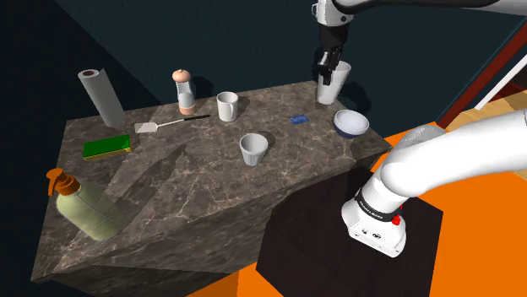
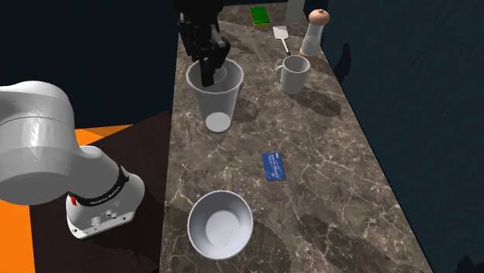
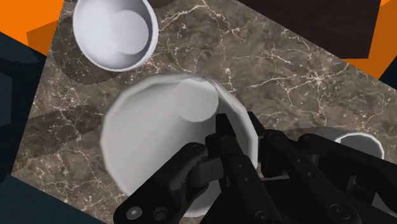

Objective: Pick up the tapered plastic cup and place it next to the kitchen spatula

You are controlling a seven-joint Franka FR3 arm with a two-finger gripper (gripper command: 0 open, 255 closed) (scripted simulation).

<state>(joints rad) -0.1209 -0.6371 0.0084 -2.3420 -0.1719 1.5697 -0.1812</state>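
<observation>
Here the tool (image 2: 210, 68) is clenched on the rim of the pale tapered cup (image 2: 217, 105), one finger inside and one outside, at the bench (image 2: 333, 171) edge near a white bowl (image 2: 220, 225), well apart from the spatula (image 2: 281, 32).

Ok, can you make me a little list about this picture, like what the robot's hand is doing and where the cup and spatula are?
hand: shut on the tapered cup's rim, one finger inside, one outside
tapered cup: white, opening up, near a counter edge, close to the bowl
spatula: lies flat near the grinder and the green sponge
in between: white mug, ribbed cup
job: cup not yet beside the spatula
</observation>
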